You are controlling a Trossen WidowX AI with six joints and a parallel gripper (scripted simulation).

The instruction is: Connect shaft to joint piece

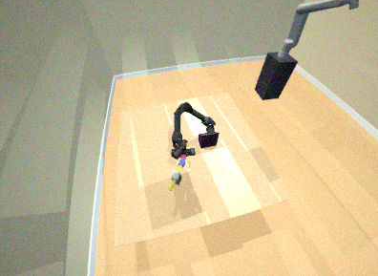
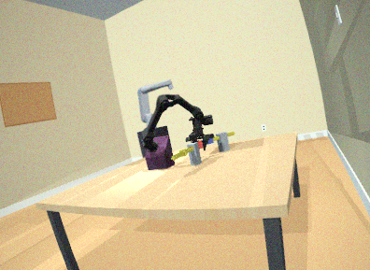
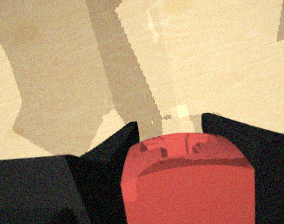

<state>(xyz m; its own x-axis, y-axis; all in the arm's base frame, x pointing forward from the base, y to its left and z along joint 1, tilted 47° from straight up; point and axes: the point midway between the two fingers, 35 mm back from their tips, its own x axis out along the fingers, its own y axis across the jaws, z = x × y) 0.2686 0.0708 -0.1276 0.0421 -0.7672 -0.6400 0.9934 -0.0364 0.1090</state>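
The red joint piece [image 1: 183, 157] [image 2: 201, 145] [image 3: 191, 195] sits beside the nearer grey block [image 2: 194, 154], which carries one yellow shaft [image 2: 182, 153]. My gripper [image 1: 183, 154] [image 2: 200, 141] [image 3: 169, 124] is shut on the red joint piece, with a black finger on each side of it in the wrist view. A blue part [image 1: 182, 161] [image 2: 210, 141] lies close beyond the red piece, in line with the second yellow shaft [image 1: 179, 168] [image 2: 231, 134]. The second grey block [image 1: 177, 177] [image 2: 223, 142] carries that shaft. Whether blue and red touch cannot be told.
A dark purple box [image 1: 208, 139] [image 2: 159, 152] stands on the table [image 2: 224, 188] near the arm's base. A black box [image 1: 275, 76] with a grey arm [image 1: 298, 25] stands farther off. Shadows cross the table top.
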